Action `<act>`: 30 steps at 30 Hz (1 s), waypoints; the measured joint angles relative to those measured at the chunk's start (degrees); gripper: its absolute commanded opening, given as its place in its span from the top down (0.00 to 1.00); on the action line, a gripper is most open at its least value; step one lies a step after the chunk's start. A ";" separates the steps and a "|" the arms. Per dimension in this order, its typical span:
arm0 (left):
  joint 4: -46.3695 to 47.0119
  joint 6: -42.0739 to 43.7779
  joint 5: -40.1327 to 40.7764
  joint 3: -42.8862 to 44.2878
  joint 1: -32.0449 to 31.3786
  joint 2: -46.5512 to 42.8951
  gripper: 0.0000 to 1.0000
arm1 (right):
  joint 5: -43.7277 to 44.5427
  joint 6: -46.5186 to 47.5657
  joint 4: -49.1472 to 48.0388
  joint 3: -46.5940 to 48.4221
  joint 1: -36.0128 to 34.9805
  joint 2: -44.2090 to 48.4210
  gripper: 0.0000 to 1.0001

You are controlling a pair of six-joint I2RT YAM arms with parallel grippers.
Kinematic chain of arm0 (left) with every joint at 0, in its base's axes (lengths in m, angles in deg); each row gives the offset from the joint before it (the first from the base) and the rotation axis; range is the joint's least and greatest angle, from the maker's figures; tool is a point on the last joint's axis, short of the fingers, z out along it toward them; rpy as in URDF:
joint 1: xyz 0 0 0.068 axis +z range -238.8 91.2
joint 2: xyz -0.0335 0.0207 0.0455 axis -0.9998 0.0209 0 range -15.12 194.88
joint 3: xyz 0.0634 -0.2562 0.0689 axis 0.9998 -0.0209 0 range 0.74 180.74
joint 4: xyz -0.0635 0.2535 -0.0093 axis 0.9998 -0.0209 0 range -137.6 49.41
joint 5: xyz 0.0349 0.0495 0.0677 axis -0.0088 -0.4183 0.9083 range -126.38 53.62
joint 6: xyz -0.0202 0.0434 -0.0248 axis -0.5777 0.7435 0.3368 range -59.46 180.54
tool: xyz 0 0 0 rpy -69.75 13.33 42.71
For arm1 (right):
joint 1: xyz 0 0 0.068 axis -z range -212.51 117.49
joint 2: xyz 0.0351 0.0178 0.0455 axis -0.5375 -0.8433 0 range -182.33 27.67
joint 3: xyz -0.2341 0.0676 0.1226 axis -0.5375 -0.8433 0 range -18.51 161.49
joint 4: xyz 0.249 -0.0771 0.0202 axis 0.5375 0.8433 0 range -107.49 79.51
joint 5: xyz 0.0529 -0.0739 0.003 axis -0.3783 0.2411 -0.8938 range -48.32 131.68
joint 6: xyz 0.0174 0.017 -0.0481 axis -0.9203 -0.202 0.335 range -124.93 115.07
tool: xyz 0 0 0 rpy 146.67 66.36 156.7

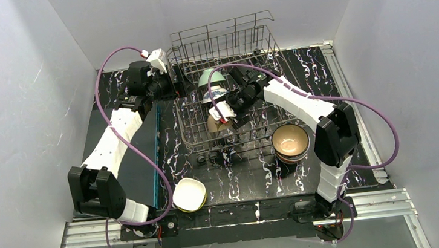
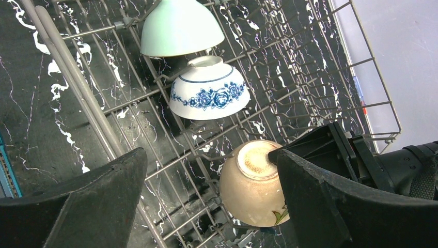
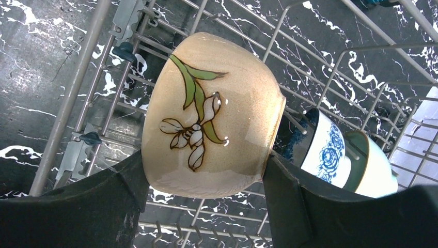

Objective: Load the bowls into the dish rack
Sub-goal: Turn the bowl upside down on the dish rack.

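The grey wire dish rack stands at the back centre. In it, on their sides in a row, are a mint bowl, a blue-patterned white bowl and a tan flowered bowl. My right gripper is inside the rack, shut on the tan bowl, with one finger at its foot and the other at its rim. My left gripper hangs open and empty over the rack's left side, and in its view the tan bowl lies below the mint bowl and the patterned one.
A stack of bowls, tan-brown one on top, stands on the black marbled table right of the rack's front corner. A white bowl over a yellow-green one sits near the front edge. White walls close in the table.
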 measured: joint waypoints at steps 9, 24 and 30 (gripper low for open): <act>0.00 -0.02 -0.07 0.00 0.00 0.00 0.06 | 2.14 -4.72 -2.29 -1.60 -0.17 0.85 0.74; 0.00 -0.09 -0.33 0.00 0.00 0.00 0.06 | 3.45 -11.72 -7.41 -5.11 -0.35 3.21 0.99; 0.02 -0.17 -0.48 0.00 0.00 0.00 0.06 | 3.58 -13.77 -8.74 -6.03 -0.48 5.66 0.99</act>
